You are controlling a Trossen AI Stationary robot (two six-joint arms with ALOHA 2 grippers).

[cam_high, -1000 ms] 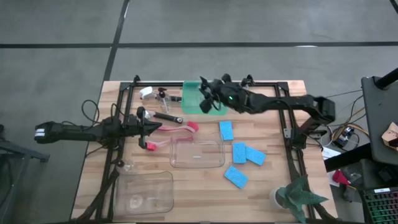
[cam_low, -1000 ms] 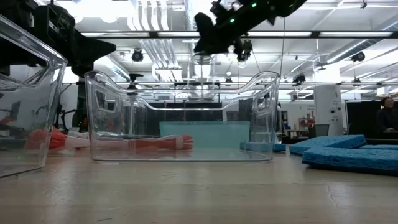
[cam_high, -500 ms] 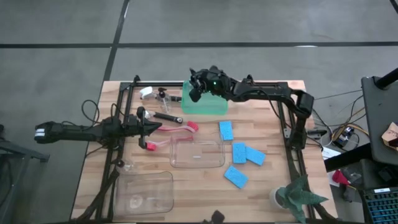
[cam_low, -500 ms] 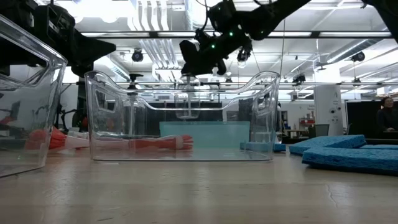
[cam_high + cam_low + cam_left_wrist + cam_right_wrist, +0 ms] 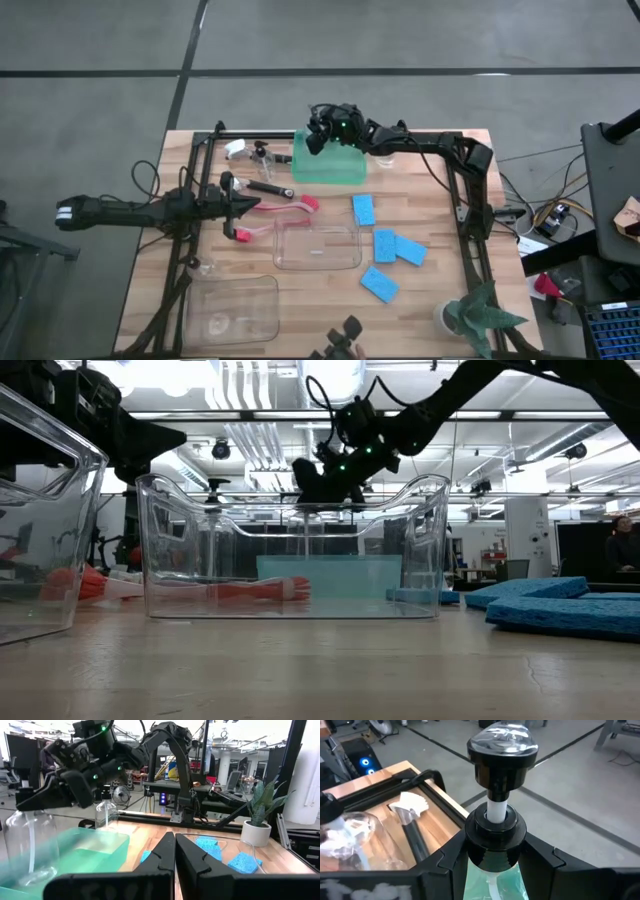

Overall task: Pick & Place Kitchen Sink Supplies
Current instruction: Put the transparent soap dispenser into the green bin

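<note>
My right claw [image 5: 492, 852] clamped round a pump bottle [image 5: 496, 827] over the green tray [image 5: 328, 168], left claw [image 5: 174, 851] shut empty above the bench [image 5: 430, 215]

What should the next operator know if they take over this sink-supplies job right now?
Right gripper: shut on a pump bottle at its neck, holding it over the green tray at the table's far edge.
Left gripper: shut, empty, waiting at the left side.
Done: nothing clearly placed yet except this bottle, about to go down in the tray.
Left: another pump bottle and a white-headed brush beside the tray; red brushes near the left gripper; four blue sponges loose on the right; two clear bins, neither yet holding a sponge or brush.
</note>
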